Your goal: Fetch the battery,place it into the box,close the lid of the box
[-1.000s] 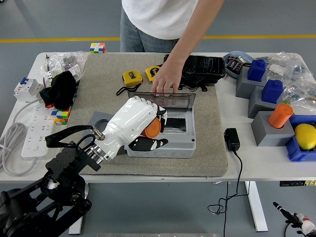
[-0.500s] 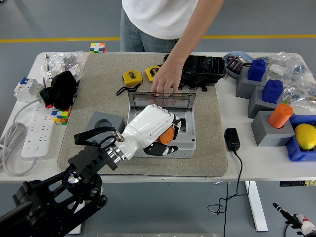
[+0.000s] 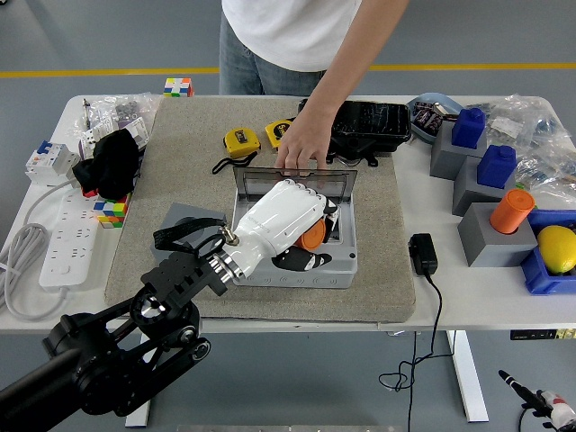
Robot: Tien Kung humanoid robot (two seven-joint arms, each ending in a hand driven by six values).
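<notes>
Across the white table (image 3: 486, 292) lies a beige felt mat (image 3: 180, 171), and on it I see the grey plastic box (image 3: 346, 261) with its clear hinged lid (image 3: 337, 184) standing open. At the far side, a person's hand (image 3: 301, 148) rests on that lid's top edge, holding it up. My left hand (image 3: 286, 216), white-shelled with five fingers, sits over the box's open cavity, fingers curled around the orange cylindrical battery (image 3: 313, 238), which shows just below the palm, inside the box opening. I can't tell if it touches the floor.
</notes>
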